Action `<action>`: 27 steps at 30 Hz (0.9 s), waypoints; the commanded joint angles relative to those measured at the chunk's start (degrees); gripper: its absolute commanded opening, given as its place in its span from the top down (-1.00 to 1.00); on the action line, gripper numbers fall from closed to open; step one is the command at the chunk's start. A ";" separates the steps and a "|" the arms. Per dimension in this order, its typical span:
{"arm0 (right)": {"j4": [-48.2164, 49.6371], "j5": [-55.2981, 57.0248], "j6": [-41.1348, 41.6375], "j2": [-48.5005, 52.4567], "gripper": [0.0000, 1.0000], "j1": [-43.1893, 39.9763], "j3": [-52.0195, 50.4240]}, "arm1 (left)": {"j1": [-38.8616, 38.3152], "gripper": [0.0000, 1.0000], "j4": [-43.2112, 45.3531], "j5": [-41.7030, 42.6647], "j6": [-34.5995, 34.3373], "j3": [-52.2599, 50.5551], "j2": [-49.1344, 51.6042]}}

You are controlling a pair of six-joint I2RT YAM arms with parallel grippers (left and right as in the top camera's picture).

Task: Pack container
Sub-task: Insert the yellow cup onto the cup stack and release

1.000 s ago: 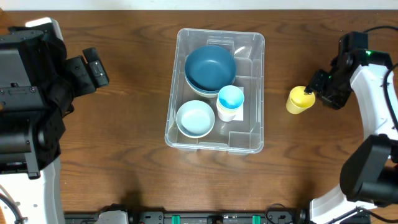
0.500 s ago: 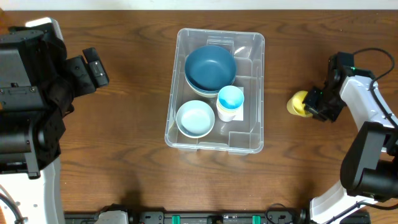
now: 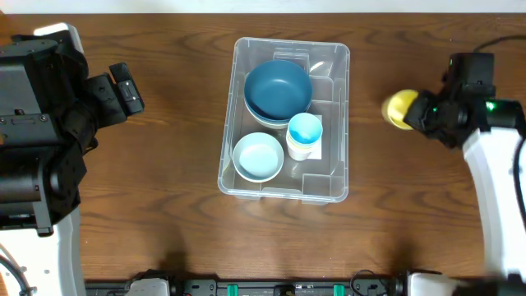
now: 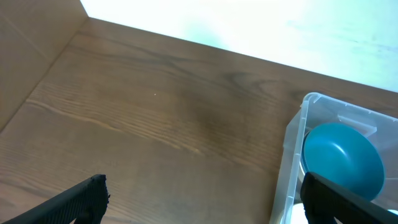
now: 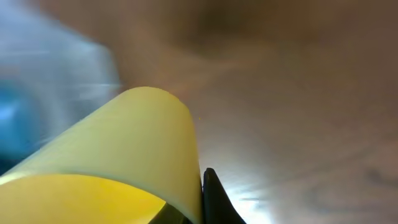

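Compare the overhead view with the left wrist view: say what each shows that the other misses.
Only overhead: the yellow cup in the right gripper, the pale blue bowl and small blue cup. Only left wrist: how wide open the left gripper is. Both: the container, the dark blue bowl, the wooden table.

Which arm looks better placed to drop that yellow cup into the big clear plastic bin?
Right. The right gripper holds the yellow cup just beside the clear rectangular plastic bin; the left gripper is open, empty and farther off.
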 commanded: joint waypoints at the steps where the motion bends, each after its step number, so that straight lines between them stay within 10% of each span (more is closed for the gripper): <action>1: -0.09 -0.72 -4.72 -5.11 0.97 8.74 2.64 | 0.17 -0.96 -0.13 -0.70 -0.11 0.09 0.04; 12: 0.81 2.54 -3.43 0.94 0.97 30.84 2.95 | 0.17 -0.96 -0.13 -0.70 -0.11 0.09 0.04; 27: 4.09 7.26 -1.81 9.31 0.98 31.91 2.97 | 0.17 -0.96 -0.13 -0.70 -0.11 0.09 0.04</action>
